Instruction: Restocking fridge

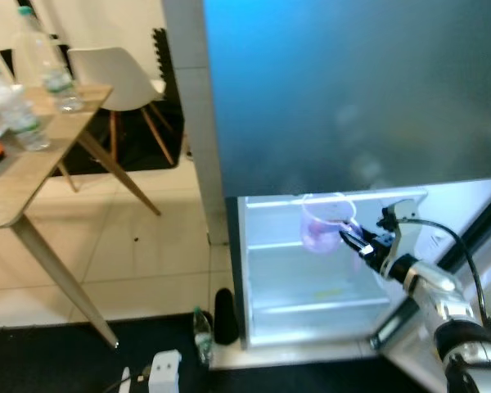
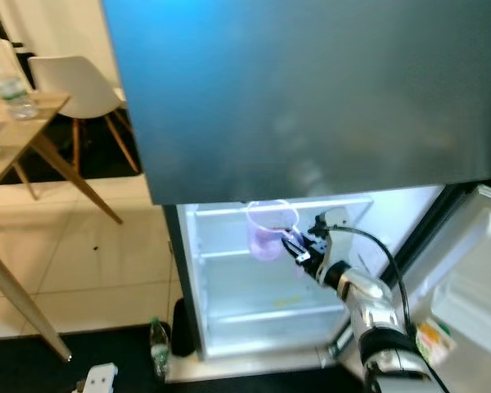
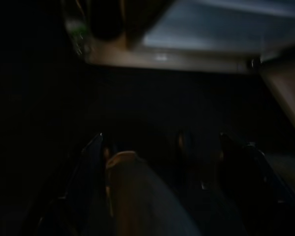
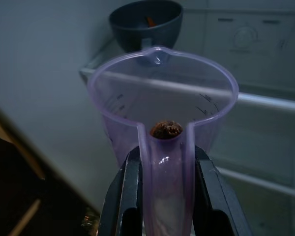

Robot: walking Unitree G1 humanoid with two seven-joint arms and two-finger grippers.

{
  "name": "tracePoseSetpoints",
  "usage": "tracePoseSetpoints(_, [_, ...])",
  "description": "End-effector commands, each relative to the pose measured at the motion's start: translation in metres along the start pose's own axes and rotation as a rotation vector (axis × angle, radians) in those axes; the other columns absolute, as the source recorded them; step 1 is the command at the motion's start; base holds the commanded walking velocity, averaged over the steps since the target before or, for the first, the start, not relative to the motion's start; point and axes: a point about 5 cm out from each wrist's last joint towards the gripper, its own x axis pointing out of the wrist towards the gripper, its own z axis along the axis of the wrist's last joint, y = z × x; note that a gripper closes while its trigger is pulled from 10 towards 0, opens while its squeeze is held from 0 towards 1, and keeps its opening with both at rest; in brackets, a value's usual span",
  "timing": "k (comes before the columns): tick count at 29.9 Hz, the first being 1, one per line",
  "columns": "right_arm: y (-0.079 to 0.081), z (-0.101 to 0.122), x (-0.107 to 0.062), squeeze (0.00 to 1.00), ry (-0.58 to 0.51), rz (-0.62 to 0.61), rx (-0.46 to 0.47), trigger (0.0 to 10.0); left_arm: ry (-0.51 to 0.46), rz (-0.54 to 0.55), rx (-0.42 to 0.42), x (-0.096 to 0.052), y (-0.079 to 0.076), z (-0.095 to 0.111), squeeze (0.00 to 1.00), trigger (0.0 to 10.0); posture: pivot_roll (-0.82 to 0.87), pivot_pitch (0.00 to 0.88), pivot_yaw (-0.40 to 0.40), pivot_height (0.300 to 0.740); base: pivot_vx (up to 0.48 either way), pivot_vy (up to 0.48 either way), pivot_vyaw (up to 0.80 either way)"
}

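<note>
Cold white light pours from the fridge interior [image 1: 311,286], bright beyond the jaws, while the door above glares soft blue. Head views slightly blurred; left wrist view nearly black and smeared.

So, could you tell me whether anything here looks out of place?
A small plastic bottle stands on the floor beside the open fridge, not inside it. The right gripper holds a purple measuring jug by its handle.
</note>
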Motion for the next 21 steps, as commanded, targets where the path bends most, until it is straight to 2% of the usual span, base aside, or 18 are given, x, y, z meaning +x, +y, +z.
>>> tracePoseSetpoints(1, [0.0087,0.0045,0.0076,0.00,-0.037,0.033,0.004,10.0,0.044,0.021,-0.004,-0.0052,0.0055,-0.0132,0.00,10.0,-0.02,0.016,0.024,0.740,0.285,0.000,0.00])
tracePoseSetpoints(11, [0.0093,0.0048,0.0079,0.00,-0.040,0.039,0.004,10.0,0.049,0.019,-0.004,-0.0050,0.0057,-0.0127,0.00,10.0,-0.02,0.019,0.022,0.740,0.028,0.000,0.00])
tracePoseSetpoints(21, [0.0099,0.0045,0.0080,0.00,-0.039,0.049,0.003,10.0,0.058,0.020,-0.003,-0.0067,0.0078,-0.0153,0.00,10.0,-0.02,0.019,0.022,0.740,0.000,-0.445,0.00])
